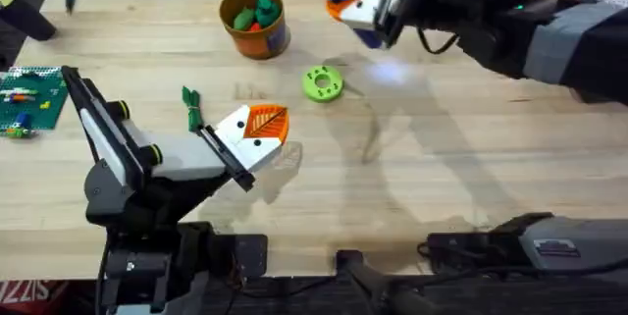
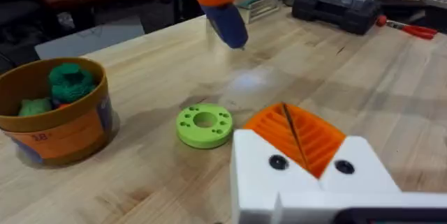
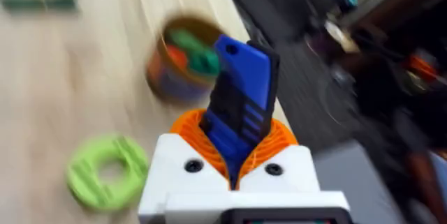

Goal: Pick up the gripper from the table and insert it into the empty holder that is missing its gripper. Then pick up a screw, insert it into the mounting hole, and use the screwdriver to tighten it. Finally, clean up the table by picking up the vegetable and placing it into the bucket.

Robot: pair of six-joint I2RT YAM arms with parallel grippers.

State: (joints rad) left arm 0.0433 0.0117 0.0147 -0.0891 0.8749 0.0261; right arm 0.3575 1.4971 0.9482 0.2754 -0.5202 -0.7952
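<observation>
Found the vegetable [image 1: 191, 107] flat on the tabletop [image 1: 442, 158], just beside the left fingers [image 1: 265, 122], leafy end pointing toward the far edge. Not in the bucket [image 1: 253, 23] yet, so cleanup not done. Spotted the bucket well apart from it toward the far edge, upright, with green and orange toy pieces inside.

Looks like the screwdriver step in hand: right fingers [image 3: 269, 140] clamped on the blue screwdriver [image 3: 241, 105], held aloft over the far side of the tabletop, past the bucket. Cannot tell how the insert and screw steps stand.

Left fingers pressed fully together, pad to pad, holding nothing, low over the tabletop.

For the vegetable pick: need to open the left fingers, shift sideways over the slim body, come down across it, close, then lift and carry to the bucket mouth.

Around: lime-green ring [image 1: 322, 82] between bucket and left fingers, off the direct path but close. Green toy-brick baseplate [image 1: 27, 99] at the left edge, black tool case [image 2: 339, 4] at the right edge. Raised screwdriver near the bucket as the main thing to keep clear of.
</observation>
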